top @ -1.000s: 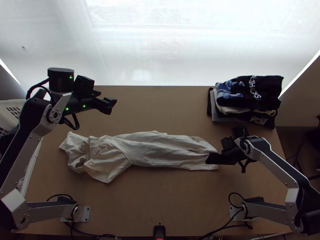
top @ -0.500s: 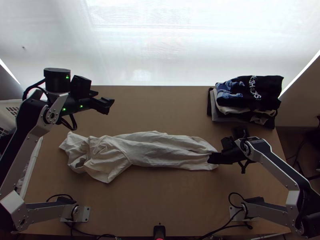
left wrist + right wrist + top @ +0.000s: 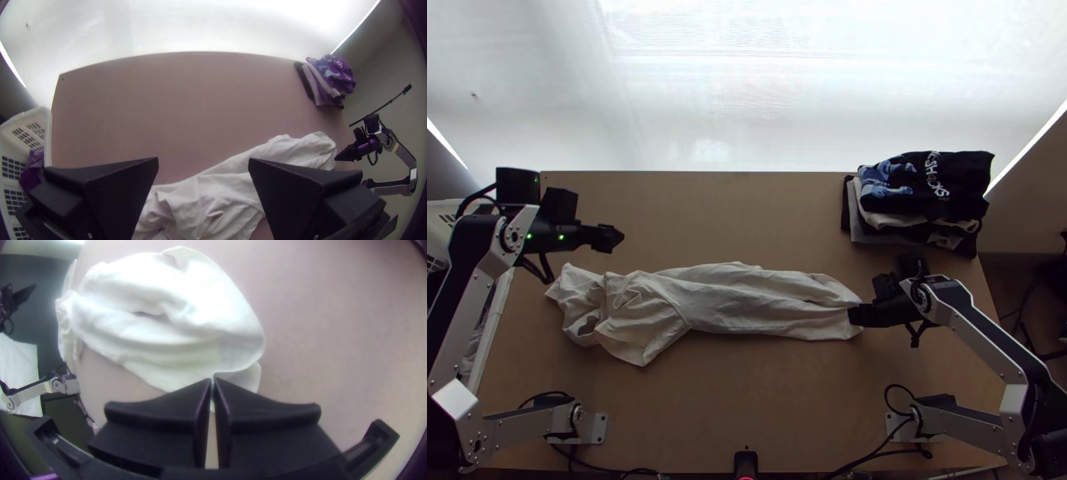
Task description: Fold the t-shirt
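At the left edge, a white laundry basket (image 3: 44, 121) with slotted walls stands beside the wooden table (image 3: 747, 400), some dark cloth (image 3: 33, 171) inside it. Next comes the left gripper (image 3: 613, 238), raised near the table's left side, beyond the bunched end of the t-shirt; its fingers are spread wide with nothing between them. The white t-shirt (image 3: 739, 304) lies crosswise from the left part of the table to right of its middle, gathered into a long, loose strip. Its left end is bunched and crumpled around a dark opening, while the rest runs rightward in long soft creases. Below the strip, at the middle of the near edge, sits a small black device (image 3: 745, 464) with a red light. At the shirt's right end is the right gripper (image 3: 855, 314), its fingers closed together at the tips on the edge of the fabric; which part of the garment that is, I cannot tell. Farthest right, near the table's far corner, is a stack of folded clothes (image 3: 923, 192), black with a blue print and white lettering on top, with grey, cream and black layers beneath.
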You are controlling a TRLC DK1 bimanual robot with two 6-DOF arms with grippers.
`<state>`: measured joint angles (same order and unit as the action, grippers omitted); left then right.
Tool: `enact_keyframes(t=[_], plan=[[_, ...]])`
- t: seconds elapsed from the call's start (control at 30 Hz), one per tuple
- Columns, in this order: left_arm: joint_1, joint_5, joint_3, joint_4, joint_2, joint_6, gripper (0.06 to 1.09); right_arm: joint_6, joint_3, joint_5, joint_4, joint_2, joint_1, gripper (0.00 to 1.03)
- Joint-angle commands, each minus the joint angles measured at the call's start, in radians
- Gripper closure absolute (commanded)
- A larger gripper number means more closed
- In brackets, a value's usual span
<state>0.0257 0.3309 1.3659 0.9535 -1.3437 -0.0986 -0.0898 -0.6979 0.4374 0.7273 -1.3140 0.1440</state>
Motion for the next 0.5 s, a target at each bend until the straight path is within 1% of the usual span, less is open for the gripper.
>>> enact_keyframes(t=[0.0, 0.1, 0.23, 0.47], plan=[[0.135, 0.054, -0.209, 0.041, 0.081, -0.131, 0.1, 0.002, 0.006, -0.005, -0.012, 0.002, -0.023, 1.0], [0.152, 0.045, -0.255, 0.106, 0.107, -0.208, 0.1, 0.004, 0.006, -0.009, -0.016, 0.002, -0.027, 1.0], [0.152, 0.036, -0.26, 0.211, 0.141, -0.274, 0.1, 0.005, 0.008, -0.023, -0.016, 0.002, -0.03, 1.0], [0.094, 0.048, -0.264, 0.257, 0.172, -0.288, 0.1, 0.001, 0.011, -0.029, -0.025, -0.004, -0.03, 1.0]])
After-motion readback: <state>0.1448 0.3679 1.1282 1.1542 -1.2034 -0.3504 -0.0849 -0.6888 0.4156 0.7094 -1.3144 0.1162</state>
